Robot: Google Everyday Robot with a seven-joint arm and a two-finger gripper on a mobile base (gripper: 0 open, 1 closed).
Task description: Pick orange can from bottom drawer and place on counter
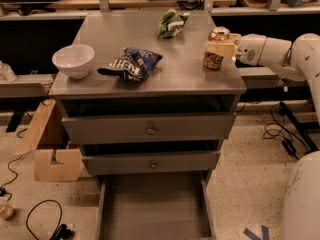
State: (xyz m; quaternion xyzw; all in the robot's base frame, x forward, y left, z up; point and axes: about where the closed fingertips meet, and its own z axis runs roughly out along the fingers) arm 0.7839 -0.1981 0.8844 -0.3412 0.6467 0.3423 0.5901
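The orange can (215, 59) stands upright on the counter (180, 76) near its right edge, its silver lid showing at the top. My gripper (218, 48) reaches in from the right at counter height and is opening around the can's upper body. The bottom drawer (152, 211) is pulled out at the bottom of the view; its grey floor shows nothing in it.
On the counter lie a white bowl (73, 60) at the left, a dark blue chip bag (131, 64) in the middle and a green bag (171, 23) at the back. Two closed drawer fronts (150, 129) sit below. A cardboard box (50, 149) and cables lie on the floor at left.
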